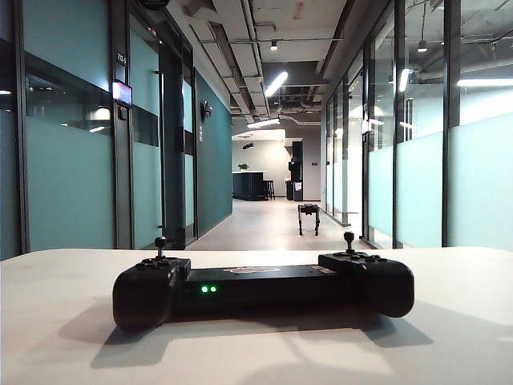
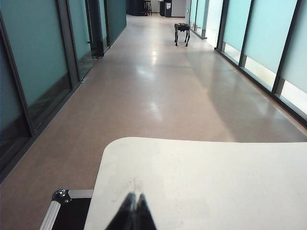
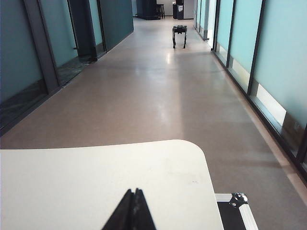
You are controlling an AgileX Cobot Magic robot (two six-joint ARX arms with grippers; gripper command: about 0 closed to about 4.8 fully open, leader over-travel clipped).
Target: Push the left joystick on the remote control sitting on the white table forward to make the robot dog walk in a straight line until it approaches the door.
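Observation:
The black remote control (image 1: pixel 264 289) lies on the white table (image 1: pixel 64 321), two green lights lit on its front. Its left joystick (image 1: pixel 160 243) stands upright on the left handle; a second stick (image 1: pixel 349 238) rises on the right handle. Far down the corridor stands the robot dog (image 1: pixel 309 216), also in the left wrist view (image 2: pixel 182 32) and the right wrist view (image 3: pixel 179 34). No gripper shows in the exterior view. My left gripper (image 2: pixel 134 195) is shut and empty over the table (image 2: pixel 216 182). My right gripper (image 3: pixel 134 190) is shut and empty over the table (image 3: pixel 72 177).
Teal glass walls (image 1: pixel 72 160) line both sides of the long corridor. A dark doorway (image 1: pixel 172 152) opens on the left. A black flight case with metal corners (image 2: pixel 62 196) sits on the floor beside the table, with another corner (image 3: pixel 238 199) in the right wrist view.

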